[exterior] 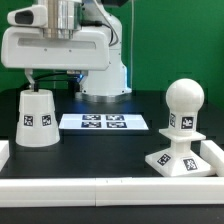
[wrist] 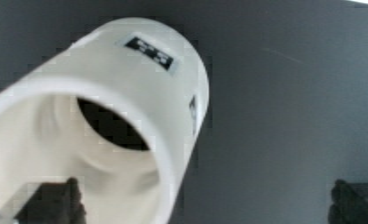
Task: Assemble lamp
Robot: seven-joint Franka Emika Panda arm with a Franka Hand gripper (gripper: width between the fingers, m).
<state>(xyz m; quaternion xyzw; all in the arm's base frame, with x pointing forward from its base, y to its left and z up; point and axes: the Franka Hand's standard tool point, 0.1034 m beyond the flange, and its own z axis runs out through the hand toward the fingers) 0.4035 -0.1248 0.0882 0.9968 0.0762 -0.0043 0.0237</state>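
Note:
The white cone shade (exterior: 37,118) stands upright on the black table at the exterior view's left, with a tag on its side. My gripper (exterior: 50,82) hangs just above it. In the wrist view the shade (wrist: 110,110) fills the frame's left half, seen from above with its dark inner opening showing. My gripper (wrist: 202,205) is open: one fingertip (wrist: 53,200) is over the shade's inside, the other is over the bare table, and the shade's wall lies between them. The round-headed bulb (exterior: 184,105) stands upright in the square base (exterior: 185,155) at the exterior view's right.
The marker board (exterior: 103,122) lies flat mid-table between the shade and the base. A white rail (exterior: 100,185) runs along the table's front edge and up its left side. The arm's white mount (exterior: 105,75) stands behind.

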